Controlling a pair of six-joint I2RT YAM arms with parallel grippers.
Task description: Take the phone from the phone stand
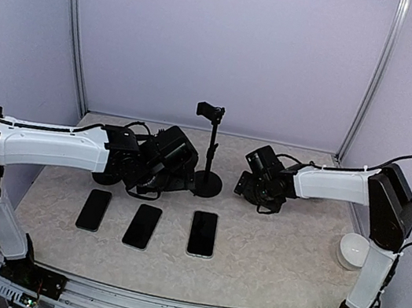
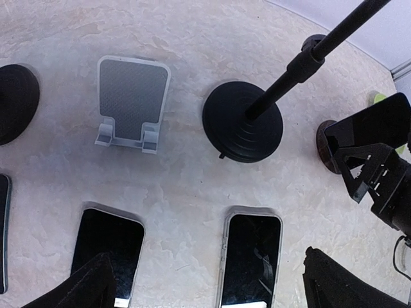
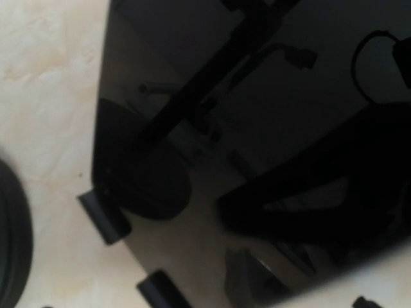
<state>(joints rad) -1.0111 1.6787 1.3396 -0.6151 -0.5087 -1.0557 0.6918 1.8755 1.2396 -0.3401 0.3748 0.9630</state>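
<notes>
A: Where's the phone (image 3: 257,128)?
B: Propped on a dark stand (image 2: 329,149), R side of the table (image 1: 276,254), leaning back. R wrist cam is nearly all black glass, w/ two small lips (image 3: 103,218) holding its bottom edge.
A: R gripper (image 1: 252,186) on it?
B: Right up against it, but the fingers are wide apart. That cam shows mostly reflections. My guess is it's not gripped yet.
A: L gripper (image 2: 212,276)?
B: Fingers wide apart, holding nothing, hovering over two flat phones (image 2: 250,256). An empty white stand (image 2: 131,102) and a round base (image 2: 243,125) w/ a pole sit beyond.
A: How to do the grab well?
B: Straddle the phone's long edges above the lips, pads on the sides, not the glass. Close firmly, then lift up & slightly fwd along the lean so the bottom edge clears the lips before pulling away. The stand looks light, so it'd prob tip or drag if yanked sideways. Keep the wrist off the pole (image 1: 210,151) nearby. L arm needn't crowd in.
</notes>
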